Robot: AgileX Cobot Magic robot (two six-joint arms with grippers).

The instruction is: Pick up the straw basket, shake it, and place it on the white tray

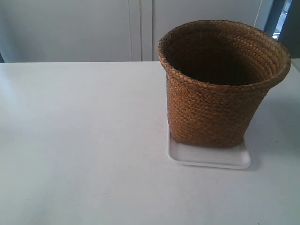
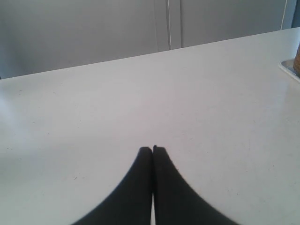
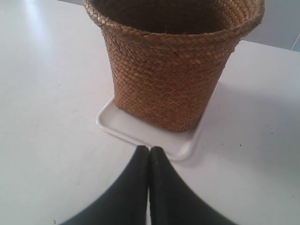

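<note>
The brown braided straw basket (image 1: 213,101) stands upright on the white tray (image 1: 206,157), whose front strip shows bare before it. In the right wrist view the straw basket (image 3: 166,70) rests on the white tray (image 3: 140,129), and my right gripper (image 3: 149,149) is shut and empty, its tips just short of the tray's near rim. My left gripper (image 2: 153,149) is shut with nothing in it, over bare table. At that view's edge only a corner of the tray (image 2: 290,69) and a sliver of the basket (image 2: 297,58) show. Neither arm appears in the exterior view.
The white table (image 1: 79,140) spreads wide beside the tray. Pale cabinet doors (image 1: 140,28) stand behind the table's far edge. A window strip (image 1: 281,18) shows at the back corner.
</note>
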